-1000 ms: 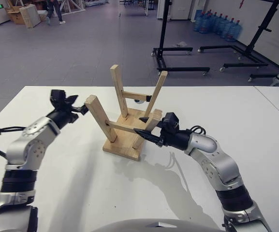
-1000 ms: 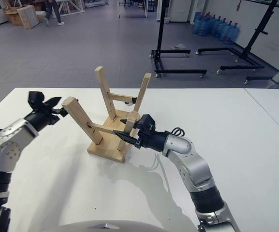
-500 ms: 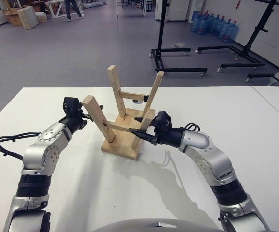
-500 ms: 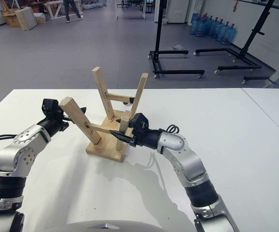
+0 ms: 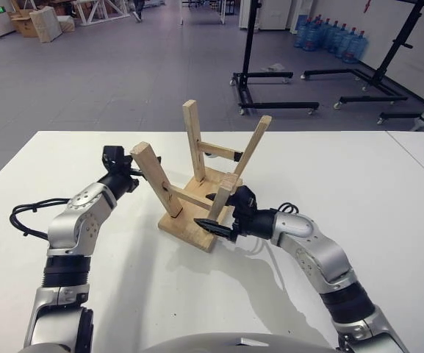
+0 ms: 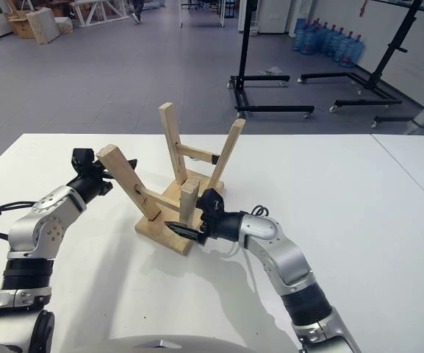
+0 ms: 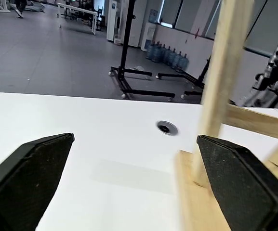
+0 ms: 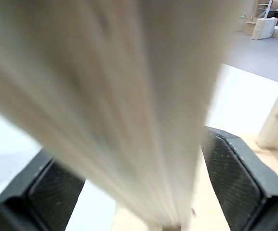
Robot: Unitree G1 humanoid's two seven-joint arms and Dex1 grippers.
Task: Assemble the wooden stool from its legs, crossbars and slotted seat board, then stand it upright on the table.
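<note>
Right claw [image 5: 210,215] has dropped low astride a stool leg [image 5: 225,193], grip untellable; left claw [image 7: 135,139] gapes open.

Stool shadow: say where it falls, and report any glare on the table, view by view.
Left eye view: the stool throws a soft shadow on the white table on its near side, toward the robot; no glare. Left wrist view: the table is evenly lit, with no hard shadow.

Upturned stool [image 5: 183,226] on table [image 5: 344,169], seat down
</note>
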